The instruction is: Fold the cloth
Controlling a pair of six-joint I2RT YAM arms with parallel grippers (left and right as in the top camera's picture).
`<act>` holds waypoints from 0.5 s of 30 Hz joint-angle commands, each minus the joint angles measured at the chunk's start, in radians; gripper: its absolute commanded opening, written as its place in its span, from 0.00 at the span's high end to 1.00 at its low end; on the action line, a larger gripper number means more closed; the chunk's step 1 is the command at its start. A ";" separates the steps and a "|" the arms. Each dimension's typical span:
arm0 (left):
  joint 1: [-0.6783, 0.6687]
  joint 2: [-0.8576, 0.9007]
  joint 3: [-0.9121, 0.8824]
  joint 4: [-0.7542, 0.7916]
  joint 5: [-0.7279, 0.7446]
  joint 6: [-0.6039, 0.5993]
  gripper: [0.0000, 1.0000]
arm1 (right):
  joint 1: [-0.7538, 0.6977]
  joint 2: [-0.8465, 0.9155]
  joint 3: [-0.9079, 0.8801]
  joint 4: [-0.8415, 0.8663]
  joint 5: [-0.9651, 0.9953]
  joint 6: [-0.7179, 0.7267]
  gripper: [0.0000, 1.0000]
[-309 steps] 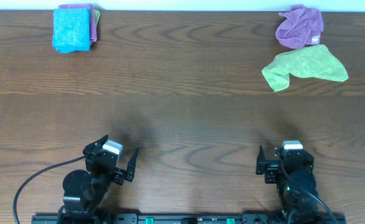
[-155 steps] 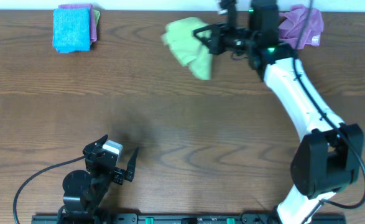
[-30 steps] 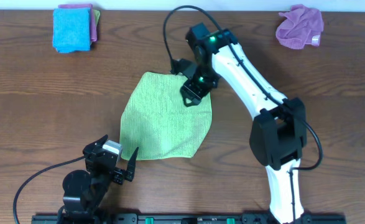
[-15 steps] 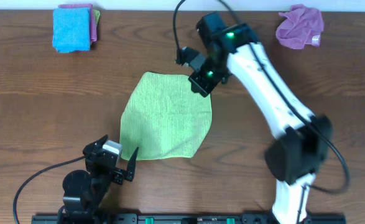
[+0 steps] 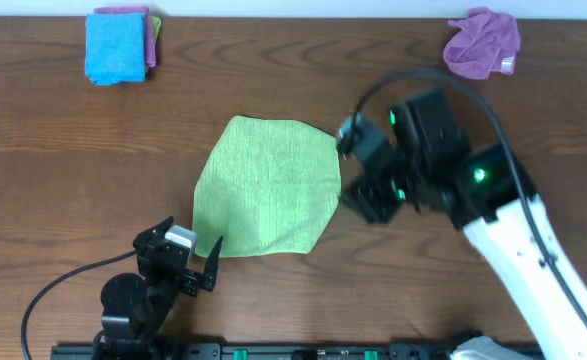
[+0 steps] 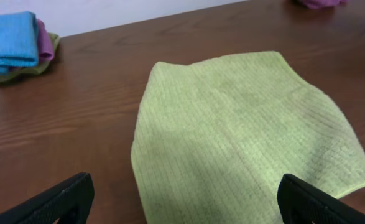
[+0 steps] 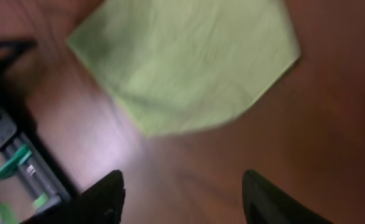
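Note:
The cloth point(image 5: 268, 188) is a lime-green towel spread flat in the middle of the table, one corner pointing toward the front. My right gripper point(image 5: 361, 172) hovers just off its right edge, open, with nothing between its fingers. In the blurred right wrist view the cloth point(image 7: 188, 56) lies ahead of the open right gripper point(image 7: 182, 190), with only bare wood between the tips. My left gripper point(image 5: 189, 246) rests wide open at the cloth's near left corner. In the left wrist view the cloth point(image 6: 244, 130) stretches away beyond the open left gripper point(image 6: 185, 199).
A folded blue cloth point(image 5: 116, 45) lies on a purple one at the far left corner, also seen in the left wrist view point(image 6: 8, 37). A crumpled purple cloth point(image 5: 483, 42) sits at the far right. The arms' base rail point(image 5: 303, 352) runs along the front edge.
My right gripper has let go of the cloth's far right corner, opened, and pulled back to the right and nearer the front. The cloth stays flat; the left arm has not moved.

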 commanded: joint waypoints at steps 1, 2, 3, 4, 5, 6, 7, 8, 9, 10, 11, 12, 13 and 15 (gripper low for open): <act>-0.003 -0.006 -0.021 0.001 -0.036 0.034 0.05 | 0.005 -0.053 -0.149 0.022 -0.068 0.045 0.38; -0.003 -0.006 -0.021 -0.004 -0.033 0.035 0.05 | 0.005 -0.069 -0.211 0.040 -0.080 0.055 0.36; -0.003 -0.006 -0.021 -0.004 -0.033 0.034 0.05 | 0.005 -0.077 -0.256 0.058 -0.092 0.056 0.32; -0.003 -0.006 -0.021 -0.004 -0.033 0.034 0.05 | 0.005 -0.081 -0.289 0.075 -0.101 0.058 0.28; -0.003 -0.006 -0.021 -0.003 -0.032 0.034 0.04 | 0.005 -0.082 -0.318 0.095 -0.110 0.059 0.24; -0.003 -0.006 -0.021 -0.003 0.007 0.018 0.05 | 0.005 -0.081 -0.366 0.141 -0.113 0.059 0.16; -0.003 -0.006 -0.021 -0.003 0.077 -0.014 0.05 | 0.004 -0.080 -0.401 0.191 -0.114 0.060 0.08; -0.003 -0.006 -0.021 0.000 0.162 -0.036 0.05 | 0.003 -0.080 -0.426 0.242 -0.113 0.080 0.05; -0.003 -0.006 -0.021 0.000 0.231 -0.048 0.05 | -0.002 -0.080 -0.444 0.285 -0.113 0.108 0.01; -0.003 -0.006 -0.021 0.003 0.272 -0.048 0.04 | -0.008 -0.079 -0.456 0.316 -0.113 0.124 0.01; -0.003 -0.006 -0.021 0.015 0.301 -0.048 0.05 | -0.016 -0.079 -0.466 0.342 -0.113 0.130 0.01; -0.003 -0.006 -0.021 0.042 0.357 -0.048 0.04 | -0.028 -0.075 -0.479 0.376 -0.113 0.130 0.01; -0.003 -0.006 -0.021 0.065 0.397 -0.048 0.05 | -0.040 -0.068 -0.486 0.396 -0.114 0.131 0.01; -0.003 -0.006 -0.021 0.126 0.484 -0.049 0.05 | -0.068 -0.043 -0.491 0.412 -0.120 0.146 0.01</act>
